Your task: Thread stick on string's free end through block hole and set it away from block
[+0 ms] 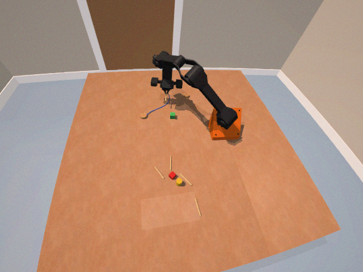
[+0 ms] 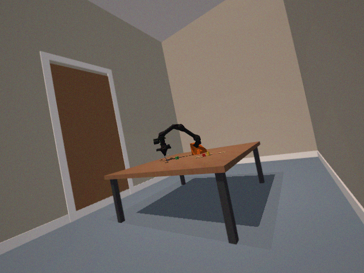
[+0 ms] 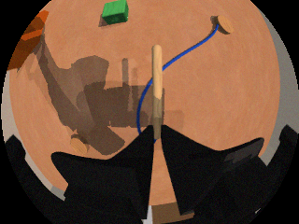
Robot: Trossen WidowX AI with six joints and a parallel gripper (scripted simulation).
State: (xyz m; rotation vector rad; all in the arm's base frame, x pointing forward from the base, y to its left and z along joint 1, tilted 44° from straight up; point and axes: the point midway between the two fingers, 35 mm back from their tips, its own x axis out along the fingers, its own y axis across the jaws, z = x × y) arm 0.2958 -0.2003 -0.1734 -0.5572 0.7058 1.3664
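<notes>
My gripper [image 1: 166, 92] [image 2: 165, 155] [image 3: 156, 130] is shut on the pale wooden stick [image 1: 165, 97] [image 3: 157, 75], which sticks out beyond the fingertips above the table. The blue string [image 1: 158, 109] [image 3: 189, 49] curves from the round wooden button [image 1: 143, 115] [image 3: 224, 24] up to the fingertips. A green block [image 1: 172, 115] [image 2: 177, 157] [image 3: 115, 11] stands on the table near the string; I cannot make out a hole in it. A small tan wooden piece [image 1: 186, 95] [image 3: 79, 145] lies by the arm's shadow; its full shape is unclear.
The arm's orange base [image 1: 226, 134] [image 2: 197, 149] stands to the right in the top view. Several loose sticks [image 1: 171, 162] [image 1: 159, 172] [image 1: 185, 179] [image 1: 197, 207] lie toward the front, with a red cube [image 1: 172, 175] and a yellow cylinder [image 1: 178, 182].
</notes>
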